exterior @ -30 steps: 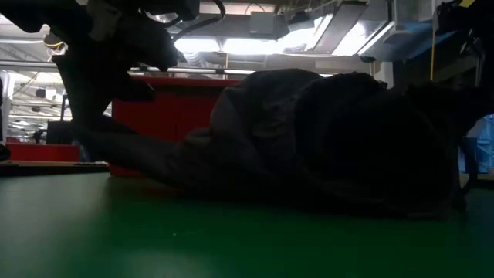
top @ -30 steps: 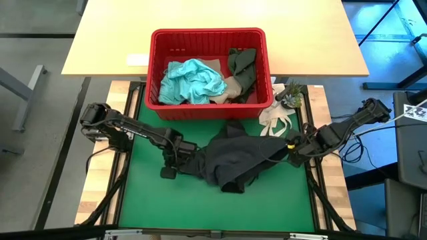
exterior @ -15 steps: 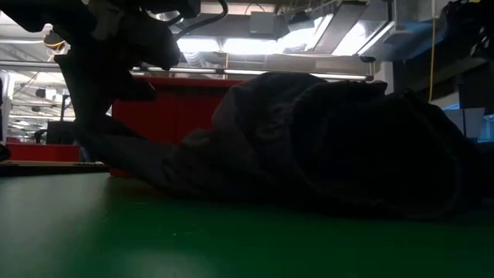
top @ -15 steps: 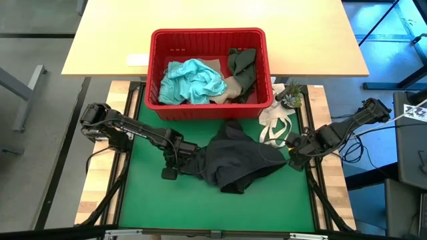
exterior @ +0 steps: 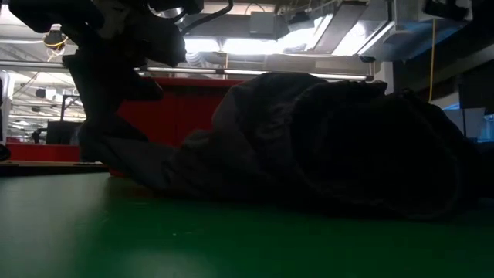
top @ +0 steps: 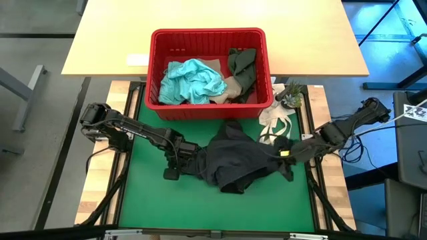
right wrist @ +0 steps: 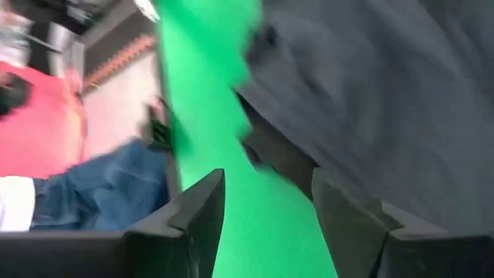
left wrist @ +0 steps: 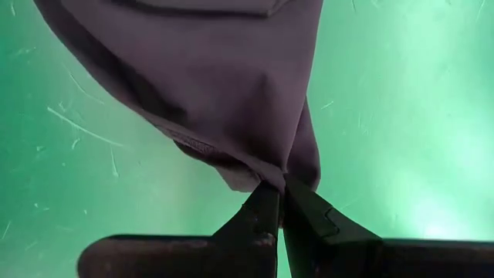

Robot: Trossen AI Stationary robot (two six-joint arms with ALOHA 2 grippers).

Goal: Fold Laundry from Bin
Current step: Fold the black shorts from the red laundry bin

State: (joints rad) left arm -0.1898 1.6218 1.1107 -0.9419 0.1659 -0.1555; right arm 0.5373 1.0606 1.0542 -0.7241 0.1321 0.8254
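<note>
A dark grey garment (top: pixel 237 160) lies bunched on the green mat (top: pixel 147 200), in front of the red bin (top: pixel 207 32). The bin holds teal (top: pixel 193 80), beige (top: pixel 233 87) and olive (top: pixel 241 63) laundry. My left gripper (top: pixel 183 164) is shut on the dark garment's left end. My right gripper (top: pixel 285 157) hovers open over the garment's right edge, touching nothing; in the right wrist view its fingers (right wrist: pixel 202 208) stand apart above mat and cloth. The low view shows the garment (exterior: pixel 324 147) as a heap resting on the mat. My left gripper pinches a bunched corner of the dark garment (left wrist: pixel 266 176) between its two fingertips, coming from above and pointing steeply down. One layer or several, I cannot tell. The corner sits just above the mat, and the cloth runs from it to the heap lying on the mat.
A white cloth bag with loop handles (top: pixel 275 120) and a small potted plant (top: pixel 290 95) sit at the mat's far right corner. A wooden table (top: pixel 100 47) lies under and behind the bin. Beyond the mat's near edge a person in jeans (right wrist: pixel 85 193) shows.
My right gripper has opened and let go of the garment's right edge, then risen and tipped from pointing down to a shallower slant. The garment's right end, drawn out before, has dropped back onto the mat; its left end stays in my left gripper.
</note>
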